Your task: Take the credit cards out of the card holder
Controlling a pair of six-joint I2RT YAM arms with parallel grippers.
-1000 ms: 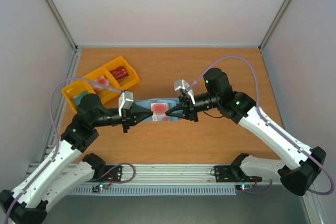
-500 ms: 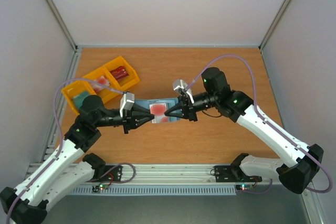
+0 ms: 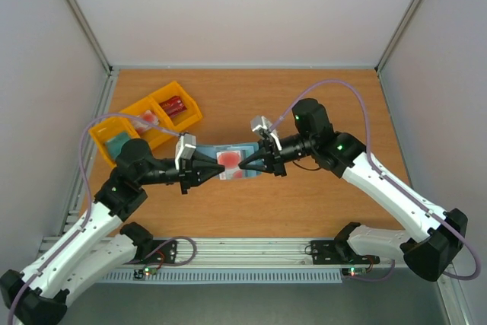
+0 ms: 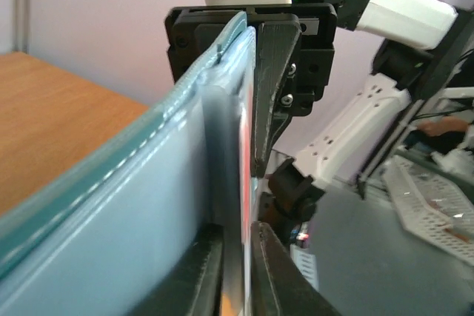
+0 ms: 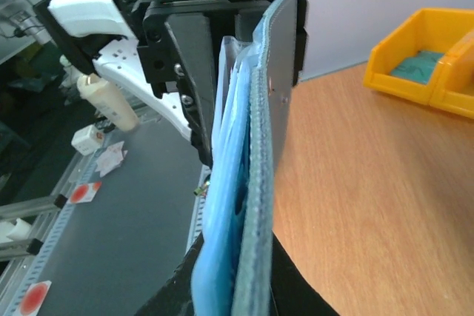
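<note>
The slate-blue card holder hangs open between my two grippers, well above the table. A pinkish-red credit card shows on its inner face. My left gripper is slightly open around the left edge of that card; in the left wrist view the card's red edge runs between the jaws, beside the holder's pale blue wall. My right gripper is shut on the holder's right side, seen edge-on in the right wrist view. Teal cards in the holder do not show.
A yellow three-compartment tray stands at the back left, holding a teal card, a pinkish item and a red item. It also shows in the right wrist view. White walls enclose the wooden table.
My left gripper has edged slightly to the right and down with the card. The right gripper and the holder have barely shifted.
</note>
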